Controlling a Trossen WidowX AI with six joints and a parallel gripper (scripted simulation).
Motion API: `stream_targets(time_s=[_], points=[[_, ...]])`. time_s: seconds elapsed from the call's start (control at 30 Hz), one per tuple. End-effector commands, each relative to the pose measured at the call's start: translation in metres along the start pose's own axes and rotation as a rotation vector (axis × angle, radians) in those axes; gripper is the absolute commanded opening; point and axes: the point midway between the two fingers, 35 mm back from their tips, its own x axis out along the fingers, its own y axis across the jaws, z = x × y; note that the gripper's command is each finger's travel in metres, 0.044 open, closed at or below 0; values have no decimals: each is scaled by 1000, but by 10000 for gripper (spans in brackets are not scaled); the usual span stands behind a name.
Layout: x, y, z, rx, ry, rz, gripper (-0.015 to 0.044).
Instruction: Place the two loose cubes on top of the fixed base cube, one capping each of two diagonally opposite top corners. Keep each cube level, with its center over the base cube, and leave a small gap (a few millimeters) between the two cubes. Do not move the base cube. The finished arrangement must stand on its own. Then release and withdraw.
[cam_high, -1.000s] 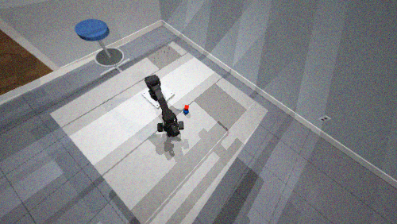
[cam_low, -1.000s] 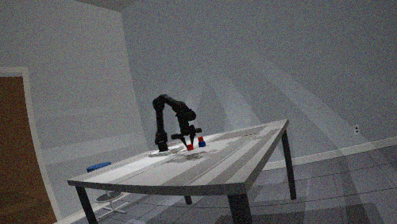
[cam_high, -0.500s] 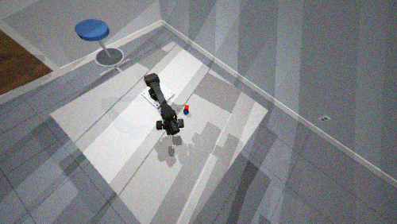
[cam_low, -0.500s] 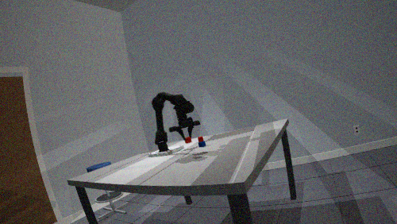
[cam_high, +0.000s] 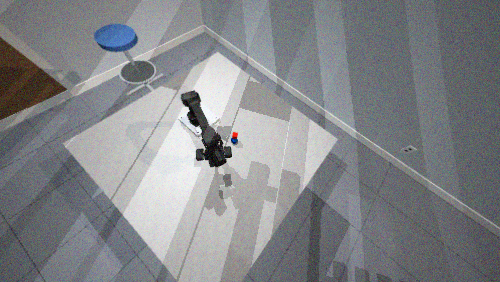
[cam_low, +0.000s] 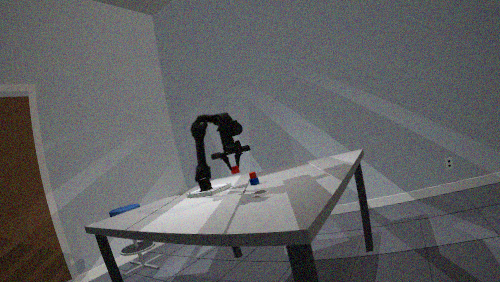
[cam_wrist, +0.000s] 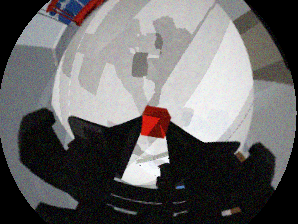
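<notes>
The blue base cube (cam_high: 234, 141) (cam_low: 254, 182) stands on the table. One red cube (cam_high: 235, 135) (cam_low: 253, 175) sits on top of it, toward one side in the top view; its exact corner is too small to tell. My gripper (cam_low: 235, 169) (cam_wrist: 154, 120) is shut on the other red cube (cam_low: 235, 170) (cam_wrist: 153, 126). It holds that cube in the air above the table, to the left of the base cube in the exterior view. In the top view the held cube is hidden under the arm.
The arm's white mounting plate (cam_high: 191, 125) (cam_low: 196, 194) lies on the table (cam_high: 135, 220) (cam_low: 200, 234) behind the gripper. A blue stool (cam_high: 115, 37) (cam_low: 124, 209) stands on the floor beyond the table edge. Shadows of the arm cross the table top.
</notes>
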Motion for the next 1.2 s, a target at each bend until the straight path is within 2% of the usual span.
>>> stream_targets(time_s=[0.0, 1.17], points=[[-1, 8, -6, 1, 2, 0, 105], [3, 78, -66, 115, 6, 5, 105]])
